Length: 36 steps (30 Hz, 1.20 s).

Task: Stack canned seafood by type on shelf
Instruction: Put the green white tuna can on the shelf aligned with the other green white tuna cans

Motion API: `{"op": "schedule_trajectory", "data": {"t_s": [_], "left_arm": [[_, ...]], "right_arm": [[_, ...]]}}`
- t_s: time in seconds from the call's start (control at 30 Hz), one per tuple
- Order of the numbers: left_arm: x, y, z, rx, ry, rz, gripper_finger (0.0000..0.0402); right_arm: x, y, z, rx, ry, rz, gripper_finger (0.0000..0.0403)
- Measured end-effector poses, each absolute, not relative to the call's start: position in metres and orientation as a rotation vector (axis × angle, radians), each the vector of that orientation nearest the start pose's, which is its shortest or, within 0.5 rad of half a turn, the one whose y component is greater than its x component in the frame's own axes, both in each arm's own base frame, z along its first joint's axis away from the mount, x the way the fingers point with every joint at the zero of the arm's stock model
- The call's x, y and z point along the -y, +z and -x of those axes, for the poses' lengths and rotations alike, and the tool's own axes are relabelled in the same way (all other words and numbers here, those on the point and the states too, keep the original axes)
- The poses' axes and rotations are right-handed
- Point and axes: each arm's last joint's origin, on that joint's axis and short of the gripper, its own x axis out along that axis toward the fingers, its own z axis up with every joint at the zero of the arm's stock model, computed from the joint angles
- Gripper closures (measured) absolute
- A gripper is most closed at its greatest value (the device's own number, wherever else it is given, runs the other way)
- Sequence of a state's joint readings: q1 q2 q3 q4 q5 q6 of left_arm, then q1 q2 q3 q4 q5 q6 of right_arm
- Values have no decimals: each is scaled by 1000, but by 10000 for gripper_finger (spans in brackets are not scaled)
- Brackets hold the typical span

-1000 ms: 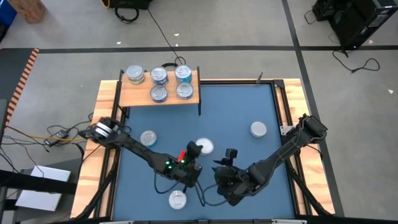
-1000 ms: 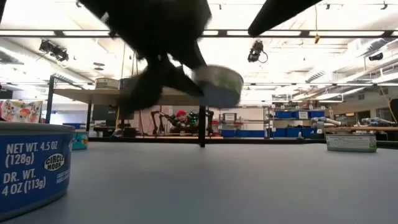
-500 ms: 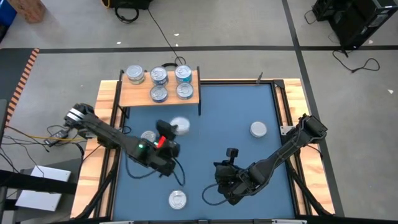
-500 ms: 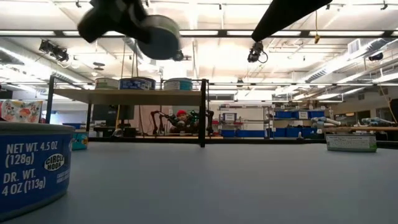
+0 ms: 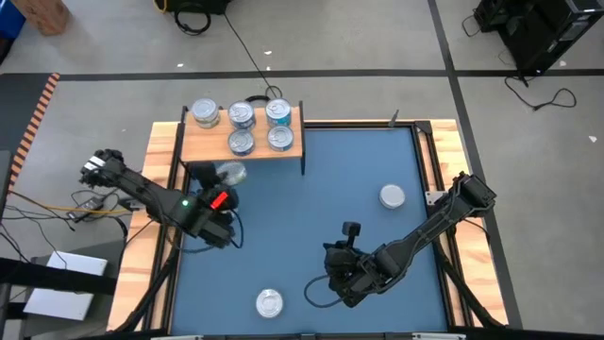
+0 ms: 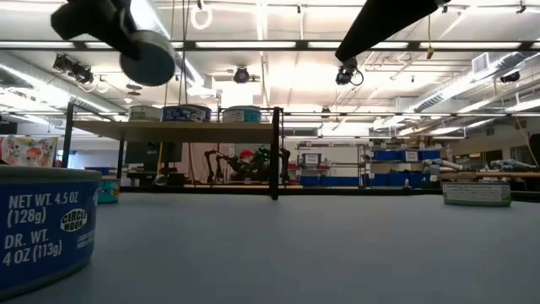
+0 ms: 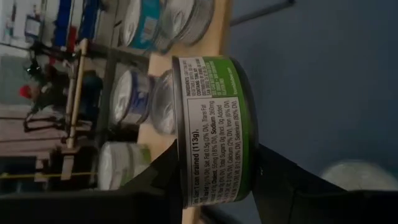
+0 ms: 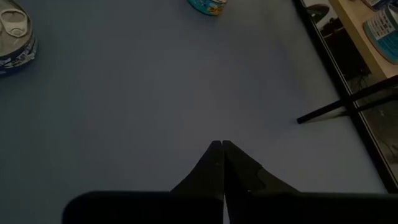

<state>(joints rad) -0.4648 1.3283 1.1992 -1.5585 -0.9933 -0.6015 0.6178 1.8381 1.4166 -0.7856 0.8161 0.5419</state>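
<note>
Carried since a second ago from mid-worktop, the green-labelled can [image 7: 214, 130] now hangs clamped in the left gripper's [image 5: 225, 176] fingers, just short of the shelf [image 5: 203, 147] and its five cans. Right gripper [image 8: 222, 163], low over the blue worktop [image 5: 349, 179], has fingers pressed together, empty.

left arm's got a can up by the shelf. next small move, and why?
Probably carry the green-label can on over the shelf and lower it onto the bare left-front part. The left tool holds it in the air just off the shelf's front edge, and five cans already fill the back row and the middle and right front. The right tool waits shut and empty over the blue tabletop.
</note>
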Motion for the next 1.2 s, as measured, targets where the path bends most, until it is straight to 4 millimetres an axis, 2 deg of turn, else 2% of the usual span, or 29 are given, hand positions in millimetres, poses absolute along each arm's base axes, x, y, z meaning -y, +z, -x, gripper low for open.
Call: {"op": "schedule_trajectory", "data": {"t_s": [0.47,0.83,1.2], "left_arm": [[21,308,-155,-1067,866,-511,259],[-14,306,-157,-1252,952,-552,259],[-42,302,-162,-1410,918,-503,259]], "right_arm": [[-197,231,-313,-812,-401,293,398],[-195,231,-314,-814,-403,297,398],[-195,231,-314,-816,-400,304,398]]}}
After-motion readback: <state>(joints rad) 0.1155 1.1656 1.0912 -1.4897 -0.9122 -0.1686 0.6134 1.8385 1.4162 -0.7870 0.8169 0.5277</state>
